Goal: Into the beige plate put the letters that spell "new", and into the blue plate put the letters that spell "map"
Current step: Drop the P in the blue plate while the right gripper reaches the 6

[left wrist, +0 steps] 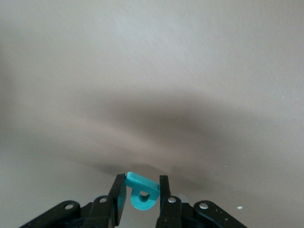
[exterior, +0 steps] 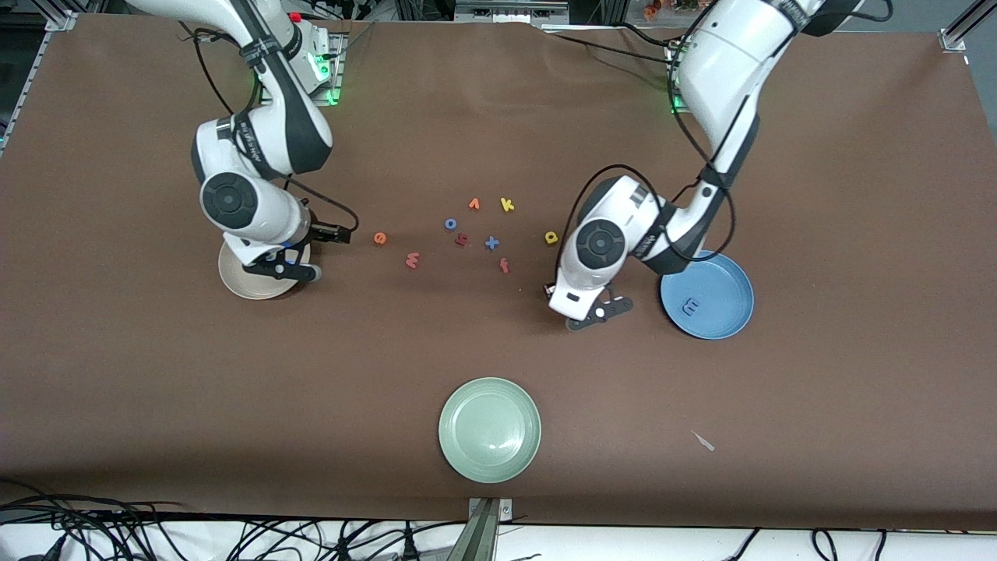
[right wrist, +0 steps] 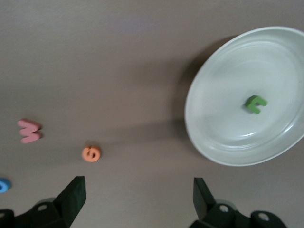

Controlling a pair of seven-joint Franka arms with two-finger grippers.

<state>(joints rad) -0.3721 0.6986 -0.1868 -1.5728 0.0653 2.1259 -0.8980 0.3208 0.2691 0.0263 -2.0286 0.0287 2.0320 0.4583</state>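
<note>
Front view. Three round shallow plates are counted on the brown table: a cream-beige plate [exterior: 251,282], a sky-blue plate [exterior: 710,294] and a pale green plate [exterior: 489,429]. The right gripper [exterior: 290,269] is seen over the rim of the beige plate, at the right arm's end of the table. The left gripper [exterior: 598,312] is seen low over bare table, just beside the blue plate on the side toward the right arm. One periwinkle-blue foam m [exterior: 690,305] is recorded inside the blue plate. Nine small foam letters are counted loose on the table between the two grippers: an orange e [exterior: 380,238], a salmon-red w [exterior: 412,260], a yellow d-like a [exterior: 551,237], a yellow k [exterior: 507,205], an orange v [exterior: 473,204], a blue o [exterior: 450,224], a dark red h-like letter [exterior: 461,240], a blue cross-shaped piece [exterior: 491,243] and a small red piece [exterior: 504,266].

Left wrist view. The left gripper is clenched on one teal foam p [left wrist: 141,191], which is pinched between both fingers [left wrist: 119,192] above bare table.

Right wrist view. The right gripper is released, its fingers [right wrist: 73,194] spread wide with nothing between them. One green foam n [right wrist: 255,104] is noted lying in the beige plate, ahead of the gripper. The orange e, the salmon-red w and the edge of the blue o are noted on the table beside the plate.
</note>
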